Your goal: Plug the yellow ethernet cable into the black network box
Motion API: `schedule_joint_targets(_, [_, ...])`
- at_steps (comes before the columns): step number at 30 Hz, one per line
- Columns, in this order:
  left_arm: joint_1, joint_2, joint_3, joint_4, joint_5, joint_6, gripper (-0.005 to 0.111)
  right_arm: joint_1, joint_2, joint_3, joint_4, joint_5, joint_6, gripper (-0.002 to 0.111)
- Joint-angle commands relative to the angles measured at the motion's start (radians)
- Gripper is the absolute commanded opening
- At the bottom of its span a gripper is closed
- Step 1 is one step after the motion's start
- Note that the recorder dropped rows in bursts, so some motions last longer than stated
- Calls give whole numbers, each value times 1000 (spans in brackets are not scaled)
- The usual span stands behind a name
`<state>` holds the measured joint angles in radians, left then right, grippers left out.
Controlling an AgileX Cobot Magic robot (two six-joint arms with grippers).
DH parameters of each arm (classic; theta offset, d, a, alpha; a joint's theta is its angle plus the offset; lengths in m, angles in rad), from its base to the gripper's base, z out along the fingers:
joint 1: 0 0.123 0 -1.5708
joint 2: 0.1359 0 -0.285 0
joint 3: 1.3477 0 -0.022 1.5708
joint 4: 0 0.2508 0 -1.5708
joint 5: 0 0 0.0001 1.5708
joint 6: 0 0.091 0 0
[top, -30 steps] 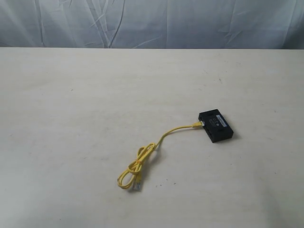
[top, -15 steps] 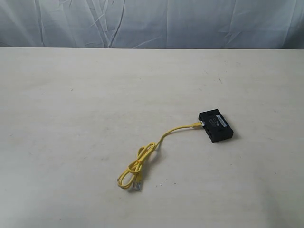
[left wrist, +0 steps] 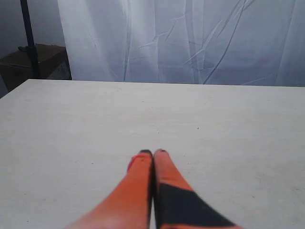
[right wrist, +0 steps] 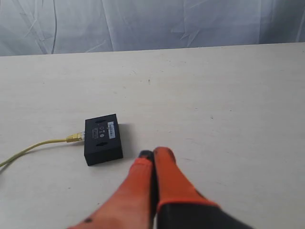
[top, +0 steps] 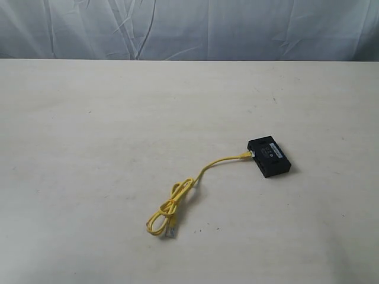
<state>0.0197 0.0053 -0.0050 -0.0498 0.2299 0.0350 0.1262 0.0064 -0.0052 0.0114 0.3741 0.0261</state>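
Note:
The black network box [top: 269,156] lies flat on the table, right of centre, with a pale label on top. One end of the yellow ethernet cable [top: 201,171] sits in a port on the box's left side; the rest trails to a small loop with a clear plug [top: 170,232] lying free. The right wrist view shows the box [right wrist: 102,138] and the plugged cable end [right wrist: 74,138]. My right gripper [right wrist: 152,153] is shut and empty, a short way from the box. My left gripper [left wrist: 153,152] is shut over bare table, holding nothing. Neither gripper shows in the exterior view.
The pale table [top: 89,148] runs back to a wrinkled grey-white curtain [top: 195,29]. A dark stand and brown box [left wrist: 28,62] are off the table's corner in the left wrist view.

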Motion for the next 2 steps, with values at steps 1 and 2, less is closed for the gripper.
schedule_joint_targets(1, [-2, -5, 5, 2, 1, -7, 0, 3, -6, 5, 0, -13, 3, -1])
schedule_joint_targets(2, [-2, -5, 5, 2, 1, -7, 0, 3, -6, 5, 0, -13, 3, -1])
